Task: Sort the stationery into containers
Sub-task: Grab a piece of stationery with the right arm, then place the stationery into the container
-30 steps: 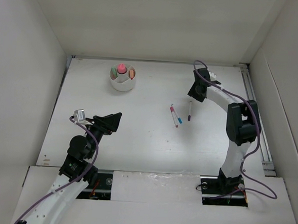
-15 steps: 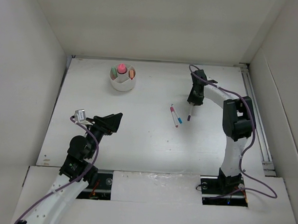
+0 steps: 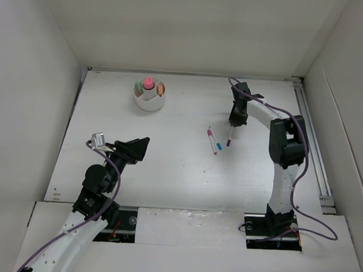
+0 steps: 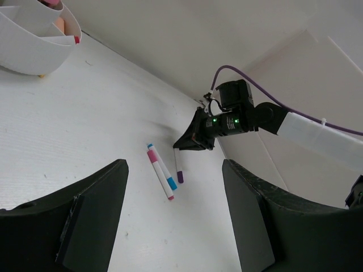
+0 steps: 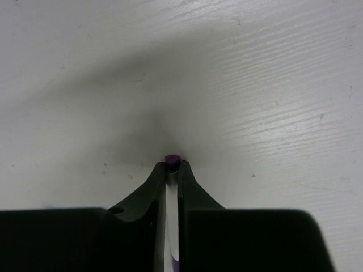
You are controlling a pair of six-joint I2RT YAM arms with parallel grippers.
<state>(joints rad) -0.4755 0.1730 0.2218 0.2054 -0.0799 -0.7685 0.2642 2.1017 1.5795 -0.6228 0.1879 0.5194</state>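
My right gripper (image 3: 233, 122) is shut on one end of a purple-capped white pen (image 3: 229, 138), low at the table; the wrist view shows the pen (image 5: 171, 226) pinched between the fingers, its purple tip at their ends. A red-capped pen (image 3: 211, 141) and a blue-capped pen (image 3: 216, 142) lie side by side just left of it, also in the left wrist view (image 4: 160, 179). The round white divided cup (image 3: 149, 100) stands at the back left and holds a pink-capped bottle and an orange item. My left gripper (image 3: 138, 147) is open and empty, at the front left.
The white side walls close in the table on the left, back and right. A rail (image 3: 312, 143) runs along the right edge. The right arm's purple cable (image 3: 274, 110) loops above its forearm.
My right gripper has moved down and slightly left onto the purple pen and shut on it. The pen's free end has shifted a little left. The left arm has not moved.
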